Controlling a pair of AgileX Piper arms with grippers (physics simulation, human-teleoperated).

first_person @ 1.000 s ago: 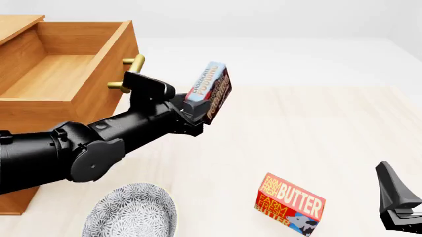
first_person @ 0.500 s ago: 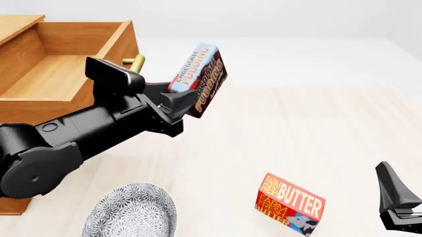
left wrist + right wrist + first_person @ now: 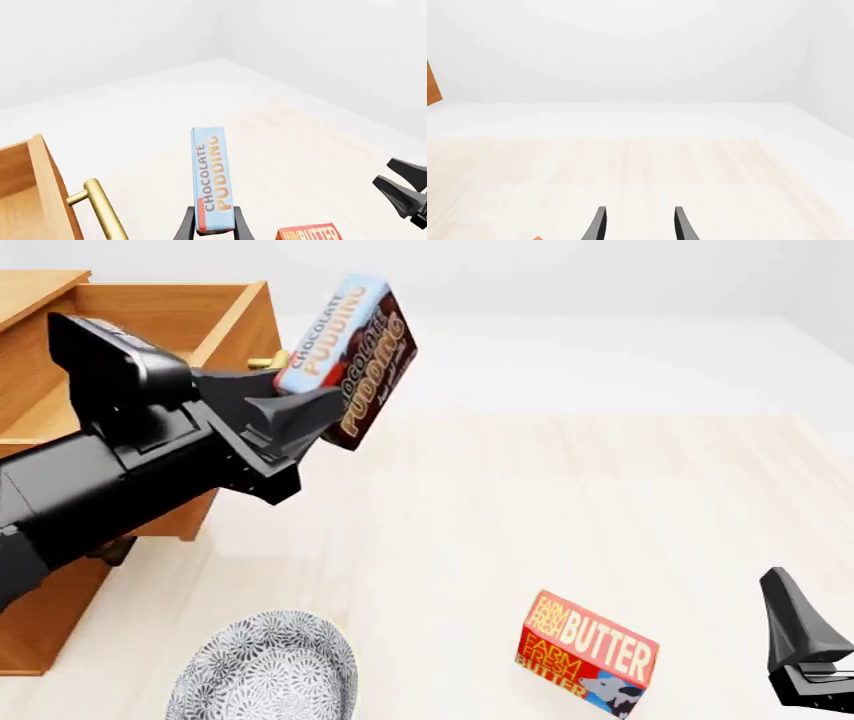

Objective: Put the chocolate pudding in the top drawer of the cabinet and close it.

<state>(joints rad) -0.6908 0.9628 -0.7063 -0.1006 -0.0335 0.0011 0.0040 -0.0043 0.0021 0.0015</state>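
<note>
The chocolate pudding (image 3: 350, 358) is a thin brown and light blue box held up in the air, tilted, with my left gripper (image 3: 310, 418) shut on its lower end. It hangs just right of the open top drawer (image 3: 127, 380) of the cabinet (image 3: 40, 620), in front of the brass handle (image 3: 274, 361). The left wrist view shows the pudding (image 3: 211, 175) clamped between the fingers (image 3: 187, 227), with the handle (image 3: 101, 206) and drawer front (image 3: 50, 185) beside it. My right gripper (image 3: 805, 655) rests open at the near right, and nothing sits between its fingers (image 3: 599, 223).
A red butter box (image 3: 587, 652) stands on the table at the near right of centre. A patterned grey bowl (image 3: 267, 672) sits near the front edge, by the cabinet's corner. The drawer's inside shows bare wood.
My left arm has carried the pudding up and to the left, from mid-table to the drawer's front corner. The right gripper, butter box and bowl have not moved.
</note>
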